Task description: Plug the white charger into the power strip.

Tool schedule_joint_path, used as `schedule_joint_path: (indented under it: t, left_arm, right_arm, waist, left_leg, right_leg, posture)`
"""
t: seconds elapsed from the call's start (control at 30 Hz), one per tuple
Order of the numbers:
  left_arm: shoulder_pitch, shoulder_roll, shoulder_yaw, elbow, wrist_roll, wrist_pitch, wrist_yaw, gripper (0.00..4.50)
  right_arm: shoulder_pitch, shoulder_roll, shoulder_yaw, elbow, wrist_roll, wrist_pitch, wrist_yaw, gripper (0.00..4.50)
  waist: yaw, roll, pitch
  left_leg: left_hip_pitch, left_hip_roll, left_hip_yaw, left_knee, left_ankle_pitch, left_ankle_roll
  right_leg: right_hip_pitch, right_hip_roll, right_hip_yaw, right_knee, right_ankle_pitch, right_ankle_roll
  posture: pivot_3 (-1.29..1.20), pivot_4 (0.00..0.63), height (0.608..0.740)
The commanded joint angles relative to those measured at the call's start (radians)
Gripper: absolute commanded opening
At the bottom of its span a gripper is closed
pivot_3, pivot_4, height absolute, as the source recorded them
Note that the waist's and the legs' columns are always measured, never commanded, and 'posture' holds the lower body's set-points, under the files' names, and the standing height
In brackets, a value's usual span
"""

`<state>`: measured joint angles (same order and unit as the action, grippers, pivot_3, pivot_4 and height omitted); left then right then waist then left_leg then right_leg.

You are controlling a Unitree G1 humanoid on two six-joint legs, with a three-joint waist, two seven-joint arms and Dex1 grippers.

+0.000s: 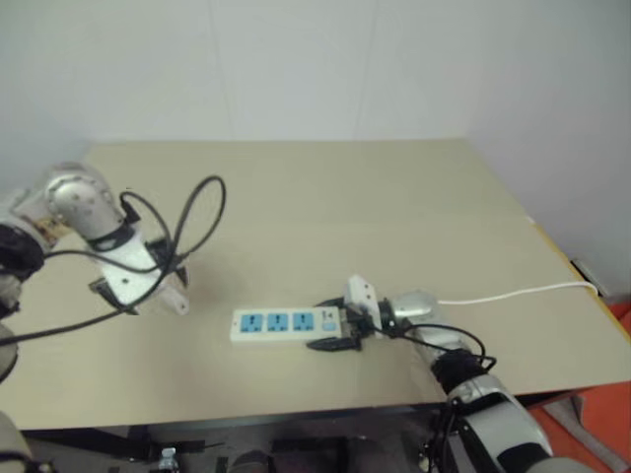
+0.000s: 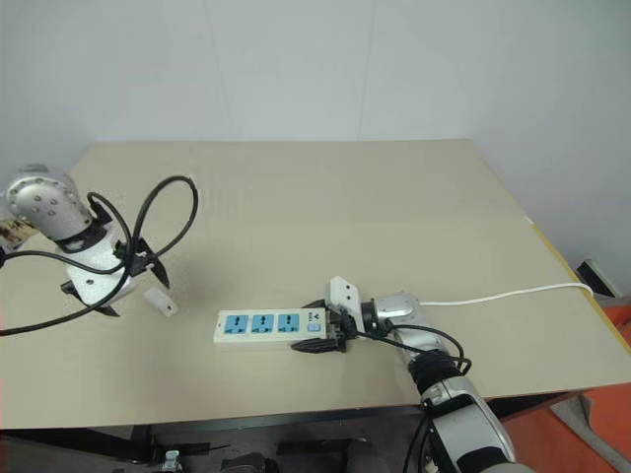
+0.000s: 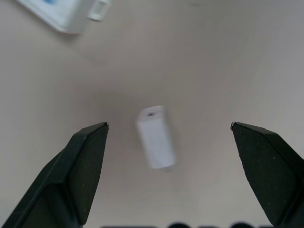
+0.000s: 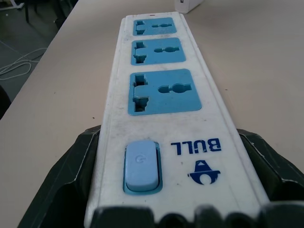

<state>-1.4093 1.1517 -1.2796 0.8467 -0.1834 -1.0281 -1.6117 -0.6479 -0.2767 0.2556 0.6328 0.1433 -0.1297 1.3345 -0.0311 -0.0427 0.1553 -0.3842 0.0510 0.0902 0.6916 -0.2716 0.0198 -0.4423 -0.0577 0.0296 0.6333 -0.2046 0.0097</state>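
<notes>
The right gripper [image 2: 317,328] clamped the power strip [image 2: 264,326] at its switch end. At nine o'clock from the strip, the white charger [image 3: 156,137] lay beneath the wide-open left gripper [image 3: 168,130]. Picking it up seemed underway; descending and closing came next.

white charger [image 3: 156,137] flat on table | power strip [image 2: 264,327] nearby (3 blue sockets)
</notes>
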Motion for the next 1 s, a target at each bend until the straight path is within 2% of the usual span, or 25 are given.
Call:
schedule_joint_path:
  t: [0.03, 0.23, 0.37, 0.57, 0.8, 1.0]
  left_arm:
    - [-0.036, -0.046, -0.025, 0.067, 0.024, -0.029, -0.003, 4.5]
    - [-0.026, -0.159, 0.038, 0.178, 0.107, -0.04, -0.003, 4.5]
    - [0.006, -0.226, 0.155, 0.224, 0.259, -0.057, 0.018, 4.5]
    - [0.062, -0.279, 0.261, 0.252, 0.398, -0.044, 0.009, 4.5]
    - [0.087, -0.327, 0.342, 0.27, 0.589, 0.04, 0.133, 4.5]
    - [0.12, -0.359, 0.408, 0.282, 0.638, 0.063, 0.143, 4.5]
  right_arm:
    - [0.007, -0.016, -0.003, -0.032, 0.003, 0.033, 0.01, 3.45]
    - [0.02, -0.029, -0.004, -0.066, 0.01, 0.058, 0.005, 3.45]
    - [0.025, -0.039, -0.007, -0.084, 0.015, 0.07, 0.003, 3.45]
    - [0.044, -0.051, -0.008, -0.121, 0.022, 0.094, -0.004, 3.45]
    - [0.06, -0.066, -0.007, -0.157, 0.029, 0.116, -0.01, 3.45]
    - [0.062, -0.07, -0.008, -0.165, 0.031, 0.123, -0.015, 3.45]
  waist:
    - [0.008, 0.0, 0.0]
    - [0.016, 0.0, 0.0]
    - [0.016, 0.0, 0.0]
    - [0.017, 0.0, 0.0]
    - [0.018, 0.0, 0.0]
    - [0.018, 0.0, 0.0]
  left_leg:
    - [-0.001, 0.0, 0.0, 0.002, 0.0, 0.001]
    - [-0.002, 0.0, 0.0, 0.003, -0.001, 0.002]
    - [-0.005, 0.0, 0.0, 0.004, -0.001, 0.002]
    - [-0.005, 0.0, 0.0, 0.004, -0.001, 0.002]
    - [-0.006, -0.001, 0.0, 0.005, -0.002, 0.003]
    - [-0.006, -0.001, 0.0, 0.005, -0.002, 0.003]
  right_leg:
    - [0.0, 0.0, 0.0, 0.001, 0.0, 0.0]
    - [-0.001, 0.0, 0.0, 0.0, 0.0, 0.001]
    - [-0.002, 0.0, 0.0, -0.001, 0.0, 0.001]
    - [-0.002, 0.0, 0.0, -0.001, 0.0, 0.001]
    - [-0.002, -0.001, 0.0, -0.002, 0.001, 0.003]
    - [-0.002, -0.001, 0.0, -0.002, 0.001, 0.003]
  posture:
    - [0.0, 0.15, 0.74]
    - [0.0, 0.15, 0.74]
    - [0.0, 0.15, 0.74]
    - [0.0, 0.15, 0.74]
    - [0.0, 0.15, 0.74]
    - [0.0, 0.15, 0.74]
